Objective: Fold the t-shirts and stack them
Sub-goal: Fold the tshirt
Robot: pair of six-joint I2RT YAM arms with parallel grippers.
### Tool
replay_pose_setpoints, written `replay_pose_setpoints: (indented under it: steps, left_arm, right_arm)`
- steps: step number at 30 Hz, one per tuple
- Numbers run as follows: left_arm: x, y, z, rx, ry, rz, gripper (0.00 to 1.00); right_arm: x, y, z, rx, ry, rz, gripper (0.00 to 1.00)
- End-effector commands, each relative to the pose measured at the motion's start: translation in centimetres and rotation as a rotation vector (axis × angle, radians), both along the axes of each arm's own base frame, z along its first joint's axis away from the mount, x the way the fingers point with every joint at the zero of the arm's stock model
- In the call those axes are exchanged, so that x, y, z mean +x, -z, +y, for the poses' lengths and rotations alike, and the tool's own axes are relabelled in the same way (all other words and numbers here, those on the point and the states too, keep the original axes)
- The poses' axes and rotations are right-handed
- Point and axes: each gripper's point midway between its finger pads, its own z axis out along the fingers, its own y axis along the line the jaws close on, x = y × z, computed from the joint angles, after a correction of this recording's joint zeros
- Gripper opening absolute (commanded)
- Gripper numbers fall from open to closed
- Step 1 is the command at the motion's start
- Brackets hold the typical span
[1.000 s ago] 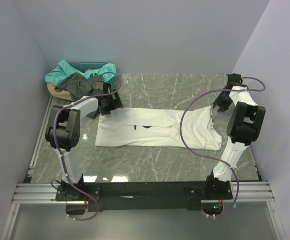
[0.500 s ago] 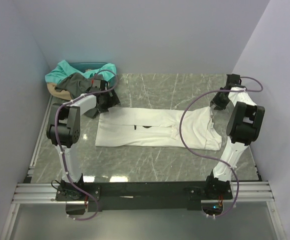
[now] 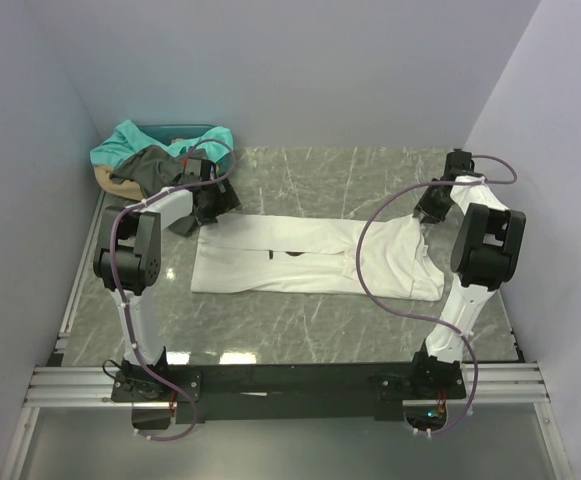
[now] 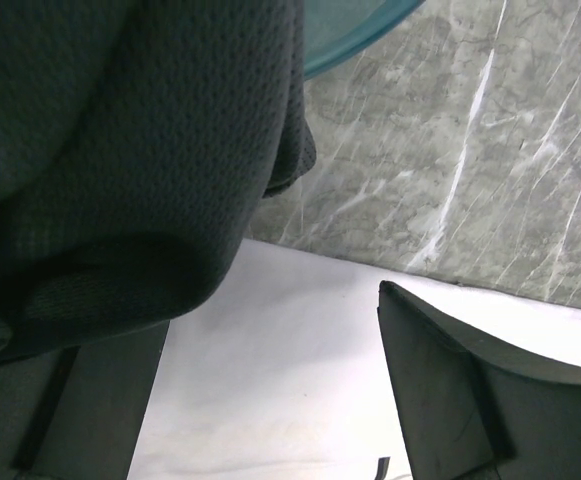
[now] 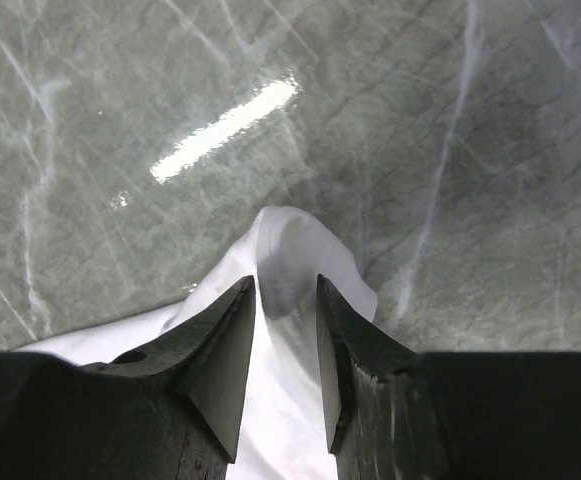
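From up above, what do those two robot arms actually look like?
The left arm and right arm share white shells between bulky black joints. A purple cable loops along each. The left gripper and right gripper have dark, wedge-shaped fingers.

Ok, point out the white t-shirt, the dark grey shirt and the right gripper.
white t-shirt (image 3: 300,258): top view, middle of its flat body.
dark grey shirt (image 3: 148,172): top view, bunched middle.
right gripper (image 5: 284,292): right wrist view, between its fingertips.
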Motion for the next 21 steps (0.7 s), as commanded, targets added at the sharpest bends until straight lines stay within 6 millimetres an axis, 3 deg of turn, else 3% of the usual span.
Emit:
replay_pose_setpoints:
  steps: [1,4,11,21]
  left_arm:
    - [0.5,0.5,0.0,-0.02,-0.011,0.006,0.9]
    - [0.3,0.6,-0.1,-0.025,-0.008,0.007,0.9]
    - [0.1,1.3,-0.1,-0.02,0.004,0.022,0.9]
    - [-0.2,2.2,0.2,-0.018,-0.006,0.042,0.9]
  right_arm:
    - [1.4,-3.2,-0.3,-0.05,-0.019,-0.068,0.38]
    - [1.2,-2.8,-0.7,-0.085,-0.019,-0.038,0.38]
    - [0.0,-1.0,-1.2,-0.11,0.005,0.04,0.24]
    - [0.3,1.0,-0.1,-0.039,-0.026,0.061,0.27]
